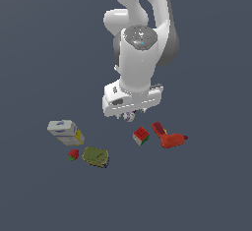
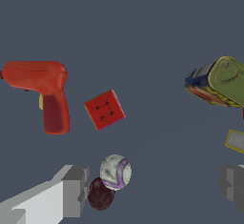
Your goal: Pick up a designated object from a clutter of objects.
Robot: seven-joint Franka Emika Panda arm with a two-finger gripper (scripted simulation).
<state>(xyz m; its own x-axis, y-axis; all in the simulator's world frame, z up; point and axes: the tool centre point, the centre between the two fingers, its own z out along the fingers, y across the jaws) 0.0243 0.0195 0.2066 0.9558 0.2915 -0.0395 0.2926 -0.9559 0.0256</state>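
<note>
- The gripper hangs above the bench, its jaws apart, holding nothing.
- The puzzle cube sits just beside the red drill, a narrow gap between them.
- Open bench separates the cube from the olive can.
- A small round piece lies near one finger.

- No text, brand or number could be read anywhere.
- Markings on the grey-yellow box and olive can were too blurred.
</note>
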